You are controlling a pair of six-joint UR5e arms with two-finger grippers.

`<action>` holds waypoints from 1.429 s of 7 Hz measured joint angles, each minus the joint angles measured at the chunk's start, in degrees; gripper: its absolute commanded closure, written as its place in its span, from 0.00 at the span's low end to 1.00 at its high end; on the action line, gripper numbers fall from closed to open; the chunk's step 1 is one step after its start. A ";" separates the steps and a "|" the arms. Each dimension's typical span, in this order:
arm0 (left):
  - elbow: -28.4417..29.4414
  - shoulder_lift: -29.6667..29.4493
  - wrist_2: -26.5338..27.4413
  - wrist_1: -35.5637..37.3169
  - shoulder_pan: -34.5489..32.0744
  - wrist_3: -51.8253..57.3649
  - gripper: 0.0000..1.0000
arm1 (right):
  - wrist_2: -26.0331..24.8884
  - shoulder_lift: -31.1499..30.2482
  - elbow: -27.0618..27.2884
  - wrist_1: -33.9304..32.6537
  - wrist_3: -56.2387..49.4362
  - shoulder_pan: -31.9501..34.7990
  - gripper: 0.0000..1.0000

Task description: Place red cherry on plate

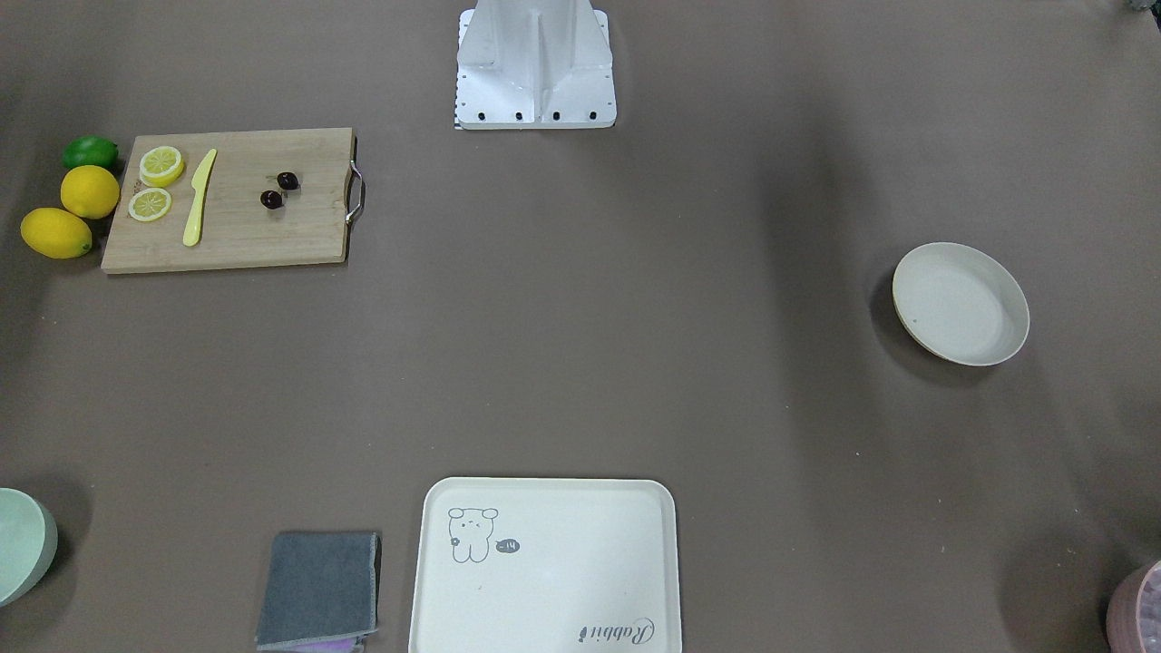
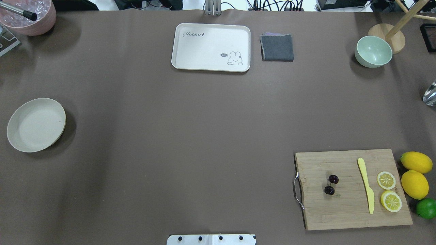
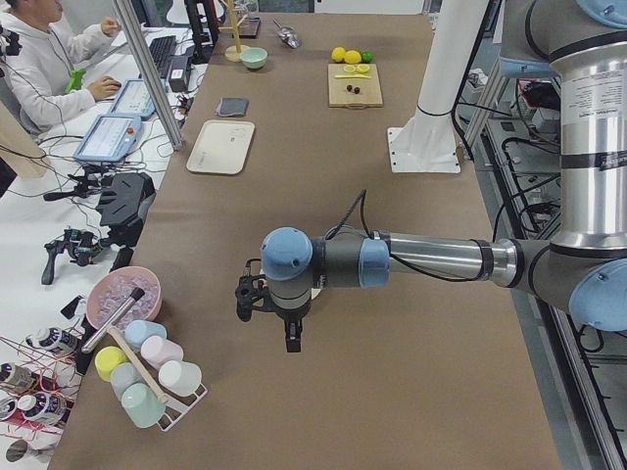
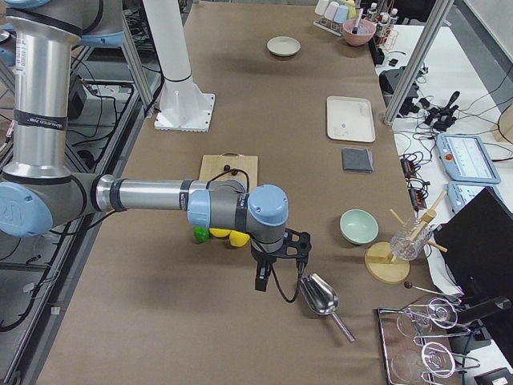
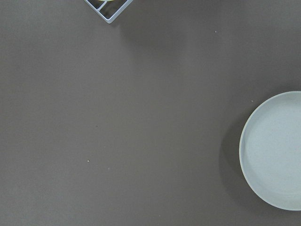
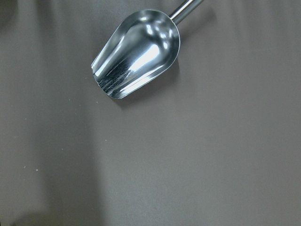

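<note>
The red cherry point(image 1: 271, 199), a pair of tiny dark cherries, lies on the wooden cutting board point(image 1: 236, 231), also seen from overhead point(image 2: 333, 179). The round cream plate point(image 2: 35, 125) sits empty far across the table on the robot's left point(image 1: 961, 304); its rim shows in the left wrist view point(image 5: 277, 150). My left gripper point(image 3: 291, 341) hovers over bare table near the plate's end, and I cannot tell whether it is open or shut. My right gripper point(image 4: 261, 281) hangs beyond the board near a metal scoop point(image 6: 138, 52); its state cannot be told either.
On the board lie a yellow knife point(image 2: 366, 185) and two lemon slices point(image 2: 386, 180); lemons point(image 2: 414, 184) and a lime point(image 2: 426, 208) sit beside it. A cream tray point(image 2: 211, 47), grey cloth point(image 2: 277, 47), green bowl point(image 2: 373, 51) and pink tub point(image 2: 29, 15) line the far edge.
</note>
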 measured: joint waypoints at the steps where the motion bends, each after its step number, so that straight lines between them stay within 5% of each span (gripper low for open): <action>1: -0.16 0.08 -0.03 -0.05 0.11 0.00 0.02 | 0.04 -0.14 -0.05 0.00 0.00 -0.02 0.00; 7: -4.55 -0.25 0.24 -5.71 -0.17 -0.11 0.02 | 1.73 0.17 6.06 1.23 -0.11 -0.38 0.00; 10: -0.76 -0.44 1.46 -19.38 -3.78 -0.46 0.02 | 1.54 -0.21 9.68 14.84 0.56 -0.08 0.00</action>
